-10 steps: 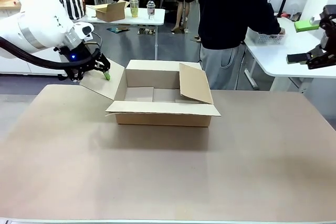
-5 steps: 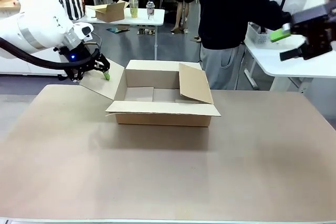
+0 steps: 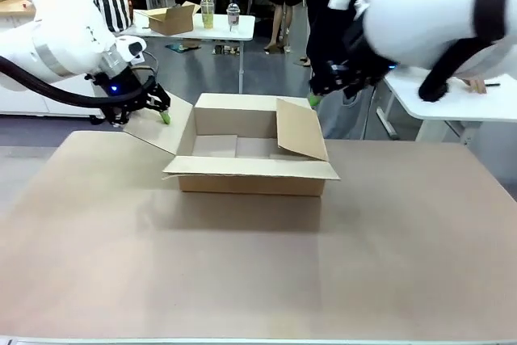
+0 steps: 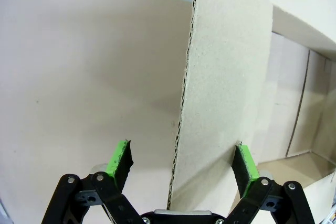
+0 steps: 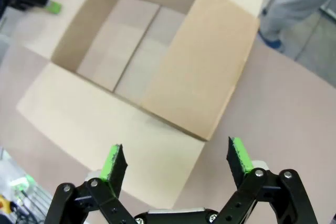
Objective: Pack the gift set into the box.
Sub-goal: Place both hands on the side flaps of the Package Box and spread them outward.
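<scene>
The box point(image 3: 250, 174), a shallow brown carton, sits open mid-table with its right flap point(image 3: 300, 128) tilted inward. My left gripper point(image 3: 155, 107) hangs at the left flap point(image 3: 161, 131). In the left wrist view, the left gripper point(image 4: 181, 163) is open and straddles that flap's edge point(image 4: 220, 77) without touching it. My right gripper point(image 3: 325, 90), blurred, hovers above the box's far right corner. The right wrist view looks down into the bare box point(image 5: 121, 45) over the open right gripper point(image 5: 176, 163). The gift set is out of view.
A person in a dark top point(image 3: 347, 6) stands at the far side, one hand on a white side table point(image 3: 440, 98) at the right. The brown tabletop point(image 3: 258, 264) is bare in front of the box. A smaller carton point(image 3: 168, 18) sits on a distant table.
My right arm has swung in from the far right, over the side table, to above the box's far right corner. The left arm and the box have stayed still.
</scene>
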Available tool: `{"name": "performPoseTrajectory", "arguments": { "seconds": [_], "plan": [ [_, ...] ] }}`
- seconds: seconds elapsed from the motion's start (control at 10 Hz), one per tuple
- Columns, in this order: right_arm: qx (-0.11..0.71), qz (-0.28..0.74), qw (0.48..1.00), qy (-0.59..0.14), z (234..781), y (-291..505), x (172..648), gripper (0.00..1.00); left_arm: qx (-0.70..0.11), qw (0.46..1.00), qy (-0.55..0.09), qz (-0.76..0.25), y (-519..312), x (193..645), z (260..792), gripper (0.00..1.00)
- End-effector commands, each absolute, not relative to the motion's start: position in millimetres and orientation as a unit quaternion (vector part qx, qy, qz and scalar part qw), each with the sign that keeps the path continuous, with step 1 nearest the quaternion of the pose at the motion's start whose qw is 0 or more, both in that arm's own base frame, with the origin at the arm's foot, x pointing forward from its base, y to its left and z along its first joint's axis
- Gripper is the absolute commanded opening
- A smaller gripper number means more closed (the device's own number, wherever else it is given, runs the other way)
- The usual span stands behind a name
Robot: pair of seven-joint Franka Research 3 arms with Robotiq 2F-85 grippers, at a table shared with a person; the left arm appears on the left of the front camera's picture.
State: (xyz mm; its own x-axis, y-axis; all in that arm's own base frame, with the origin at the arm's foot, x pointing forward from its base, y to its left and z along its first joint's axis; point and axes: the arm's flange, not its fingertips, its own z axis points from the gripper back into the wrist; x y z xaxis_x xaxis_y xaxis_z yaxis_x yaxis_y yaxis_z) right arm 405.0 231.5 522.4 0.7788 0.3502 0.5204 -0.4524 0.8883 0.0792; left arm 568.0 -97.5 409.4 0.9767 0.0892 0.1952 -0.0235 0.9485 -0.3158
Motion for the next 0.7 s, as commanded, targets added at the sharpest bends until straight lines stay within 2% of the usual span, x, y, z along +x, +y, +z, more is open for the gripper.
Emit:
{"name": "performPoseTrajectory", "arguments": {
  "seconds": [0.0, 0.1, 0.3, 0.4, 0.5, 0.6],
  "plan": [
    [0.169, 0.2, 0.941, -0.216, 550, 190, 387, 1.0, -0.152, 0.982, -0.103, 0.035, -98, 569, 412, 1.0],
    [0.1, 0.214, 0.938, -0.255, 522, 232, 405, 1.0, -0.152, 0.982, -0.103, 0.035, -98, 569, 412, 1.0],
    [0.117, 0.213, 0.941, -0.236, 526, 220, 404, 1.0, -0.152, 0.982, -0.103, 0.035, -98, 569, 412, 1.0],
    [0.152, 0.016, 0.964, -0.22, 515, 209, 417, 1.0, -0.152, 0.982, -0.103, 0.035, -98, 569, 412, 1.0],
    [0.15, -0.017, 0.961, -0.233, 513, 242, 448, 1.0, -0.152, 0.982, -0.103, 0.035, -98, 569, 412, 1.0],
    [0.145, -0.043, 0.965, -0.214, 512, 272, 477, 1.0, -0.152, 0.982, -0.103, 0.035, -98, 569, 412, 1.0]
  ]
}}
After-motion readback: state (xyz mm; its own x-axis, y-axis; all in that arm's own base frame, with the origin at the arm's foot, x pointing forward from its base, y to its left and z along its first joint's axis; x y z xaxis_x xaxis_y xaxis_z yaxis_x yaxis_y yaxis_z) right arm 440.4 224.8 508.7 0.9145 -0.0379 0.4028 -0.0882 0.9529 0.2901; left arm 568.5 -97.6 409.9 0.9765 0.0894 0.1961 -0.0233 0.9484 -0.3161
